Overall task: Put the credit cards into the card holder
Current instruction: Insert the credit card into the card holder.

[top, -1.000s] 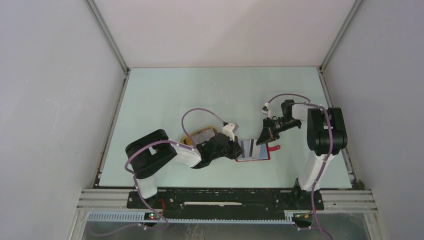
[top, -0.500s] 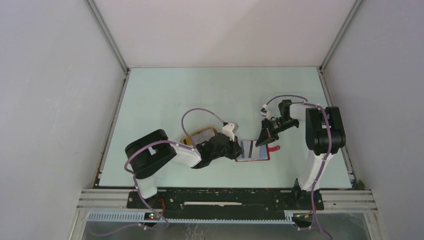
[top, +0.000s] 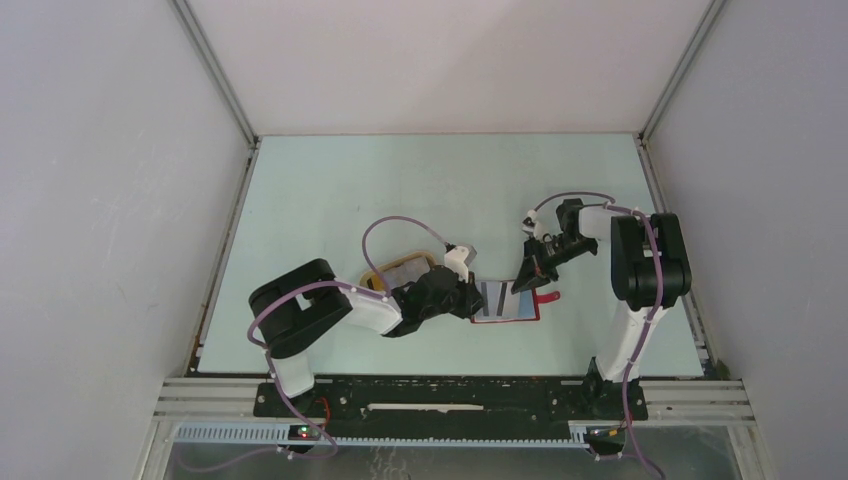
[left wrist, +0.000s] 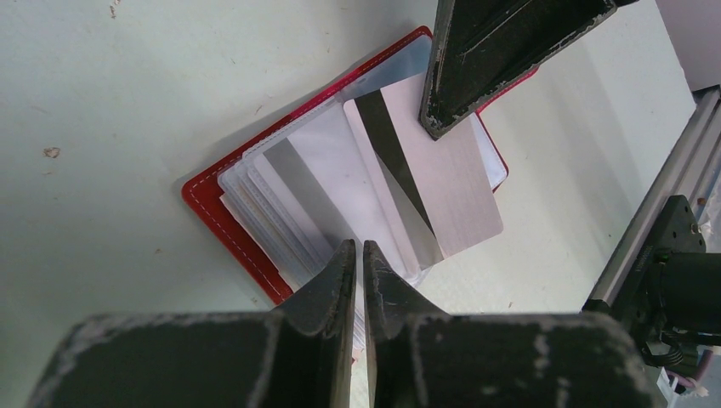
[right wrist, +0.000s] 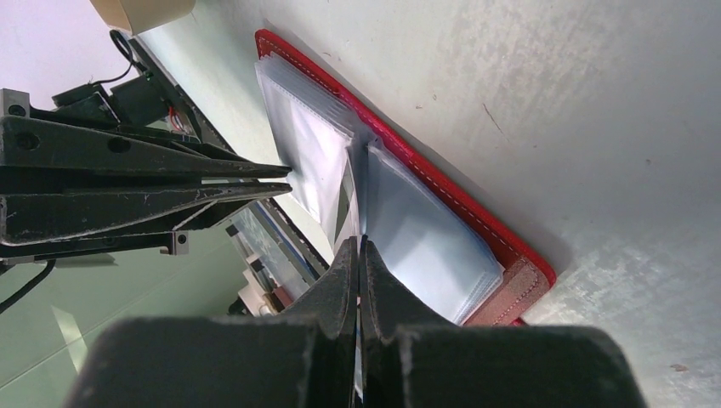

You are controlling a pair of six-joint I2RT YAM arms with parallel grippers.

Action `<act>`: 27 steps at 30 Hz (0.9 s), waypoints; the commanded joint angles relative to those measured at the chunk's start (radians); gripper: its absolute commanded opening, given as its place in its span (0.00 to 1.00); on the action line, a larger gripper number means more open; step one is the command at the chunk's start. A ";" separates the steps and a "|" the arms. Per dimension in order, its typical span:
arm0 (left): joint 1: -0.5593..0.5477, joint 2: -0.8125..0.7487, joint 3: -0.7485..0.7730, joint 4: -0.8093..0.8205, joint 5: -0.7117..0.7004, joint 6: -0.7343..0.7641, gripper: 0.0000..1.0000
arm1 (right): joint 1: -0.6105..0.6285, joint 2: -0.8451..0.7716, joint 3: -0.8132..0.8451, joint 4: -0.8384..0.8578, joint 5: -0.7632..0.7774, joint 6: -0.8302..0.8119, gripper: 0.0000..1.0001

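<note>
While the red card holder (top: 506, 312) lies open on the table (top: 330, 190) betw. the two arms, only one credit card (left wrist: 451, 187) is clearly in play. It's a silvery one w/ a dark mag stripe, pinched at one end by the right gripper (left wrist: 442, 119), jaws clamped tight on it. Its edge is down by the fold betw. the two stacks of clear sleeves. Left gripper (left wrist: 359, 251) has its jaws nearly together on the near edge of those sleeves, apparently pinning a leaf so a pocket gapes. My read: mid-way at best, since that card is at the mouth, not seated. One sleeve seems to show a grey-striped card already inside, but can't be sure. A beige tray (top: 371, 274) sits just behind the left wrist, mostly hidden by the arm. Its contents can't be counted, so no. of cards left = unknown. Main obstacles: floppy stacked sleeves, plus both sets of fingers crowding the same small wallet.
</note>
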 commanded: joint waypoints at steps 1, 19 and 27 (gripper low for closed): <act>0.002 -0.032 0.000 -0.033 -0.027 -0.003 0.12 | 0.025 0.016 0.032 0.002 0.069 0.008 0.00; 0.002 -0.098 -0.027 -0.034 -0.028 -0.001 0.18 | 0.065 0.060 0.072 -0.001 0.084 0.011 0.00; 0.002 -0.174 -0.065 -0.037 -0.043 0.008 0.32 | 0.074 0.071 0.086 0.004 0.074 0.010 0.01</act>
